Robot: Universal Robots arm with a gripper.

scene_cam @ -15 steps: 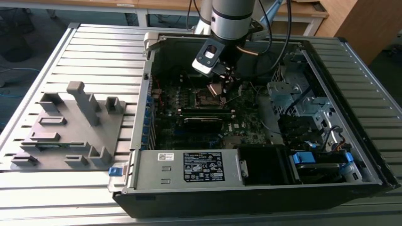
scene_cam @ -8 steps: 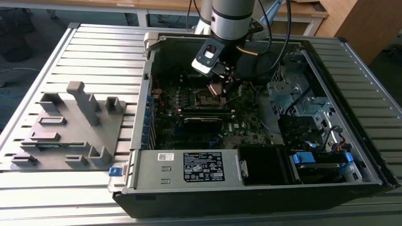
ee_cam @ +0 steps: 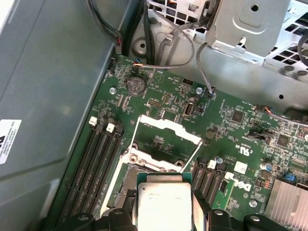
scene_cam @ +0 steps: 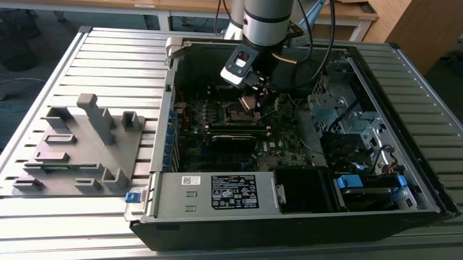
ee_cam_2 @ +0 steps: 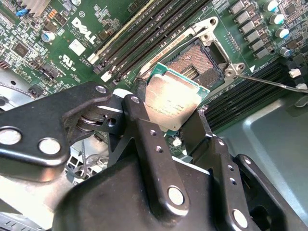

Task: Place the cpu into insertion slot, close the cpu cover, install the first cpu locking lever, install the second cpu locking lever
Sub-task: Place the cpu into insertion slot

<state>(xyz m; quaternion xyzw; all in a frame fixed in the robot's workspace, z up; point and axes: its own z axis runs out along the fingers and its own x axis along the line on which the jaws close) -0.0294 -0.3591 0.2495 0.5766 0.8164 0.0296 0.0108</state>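
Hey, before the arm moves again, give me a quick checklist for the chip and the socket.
1. Is the cpu clamped in the gripper? Ok.
2. Is the insertion slot empty? Ok, bare contacts show.
3. Is the cpu cover swung open? Ok.
4. Is the cpu seated in the insertion slot? Not ok, it is held above it.
5. Does the cpu orientation match the insertion slot? Cannot tell.

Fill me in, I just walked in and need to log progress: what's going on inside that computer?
The arm's gripper is clamped on the cpu, holding it just over the open insertion slot on the motherboard; the chip is not seated. The cpu cover stands swung open at the slot's edge, so nothing is closed or locked.
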